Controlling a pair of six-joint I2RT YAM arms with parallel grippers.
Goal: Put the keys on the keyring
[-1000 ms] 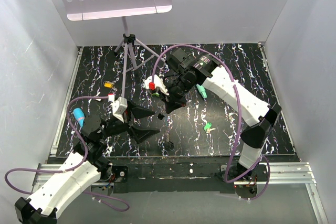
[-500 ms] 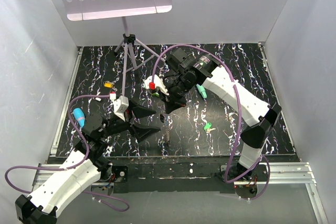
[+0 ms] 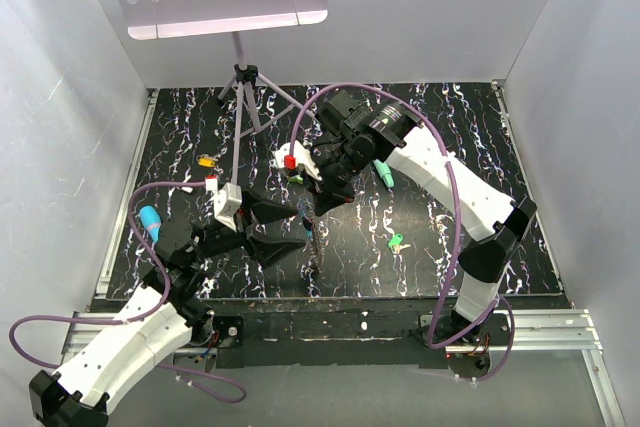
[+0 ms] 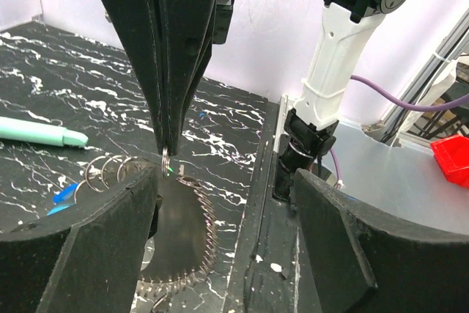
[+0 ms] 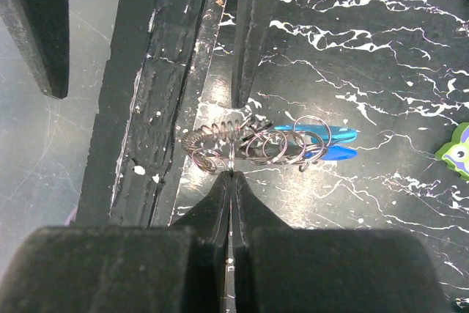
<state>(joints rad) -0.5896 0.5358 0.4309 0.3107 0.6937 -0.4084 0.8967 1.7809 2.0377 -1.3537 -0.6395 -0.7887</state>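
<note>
The right end effector (image 5: 231, 174) is clamped on one loop of the keyring (image 5: 271, 144) near the desk's (image 3: 420, 277) front edge, apparently presenting it between the open left end effector's (image 3: 302, 229) fingers, while the green key (image 3: 397, 243) lies unthreaded toward the right edge.

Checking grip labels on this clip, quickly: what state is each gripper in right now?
Left gripper: open, holding nothing.
Right gripper: shut, pinching a ring of the keyring.
</note>
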